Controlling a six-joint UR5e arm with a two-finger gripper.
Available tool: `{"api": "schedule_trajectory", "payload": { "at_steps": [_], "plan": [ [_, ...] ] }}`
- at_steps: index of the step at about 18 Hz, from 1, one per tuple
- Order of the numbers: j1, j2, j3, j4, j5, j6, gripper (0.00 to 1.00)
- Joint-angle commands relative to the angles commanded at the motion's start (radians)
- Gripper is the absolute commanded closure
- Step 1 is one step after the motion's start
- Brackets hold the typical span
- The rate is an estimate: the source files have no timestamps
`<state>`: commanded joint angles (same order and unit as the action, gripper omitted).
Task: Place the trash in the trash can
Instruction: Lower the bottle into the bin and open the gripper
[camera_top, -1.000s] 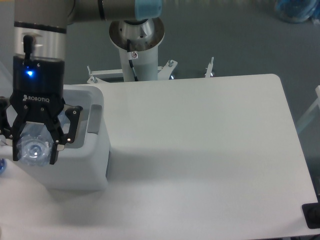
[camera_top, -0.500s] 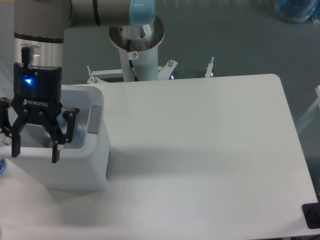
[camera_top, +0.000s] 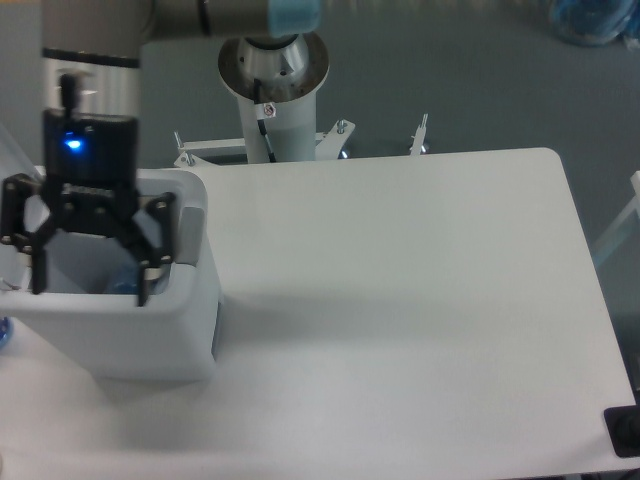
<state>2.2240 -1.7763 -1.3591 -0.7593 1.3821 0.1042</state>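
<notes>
The trash can (camera_top: 160, 335) is a white boxy bin at the table's left edge, with a grey patch (camera_top: 188, 236) near its rim. My gripper (camera_top: 90, 286) hangs over its opening, open, with nothing between the fingers. Inside the bin, just left of the right fingertip (camera_top: 143, 292), a bluish, clear bit of the bottle (camera_top: 121, 282) shows, which is the trash. The gripper body and the bin walls hide the rest of the bin's inside.
The white table (camera_top: 400, 300) stretches to the right of the bin. The arm's base column (camera_top: 273, 95) stands behind the table's far edge. A small blue item (camera_top: 3, 332) peeks in at the left border, and a black object (camera_top: 625, 430) sits at the lower right corner.
The gripper held the clear bottle over the bin a second ago. It has opened, the bottle has dropped into the bin, and the gripper has risen slightly and shifted right.
</notes>
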Motion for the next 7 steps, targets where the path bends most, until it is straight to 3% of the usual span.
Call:
{"api": "schedule_trajectory", "payload": {
  "at_steps": [7],
  "plan": [
    [0.163, -0.005, -0.011, -0.005, 0.0, 0.169, 0.0]
  ]
}}
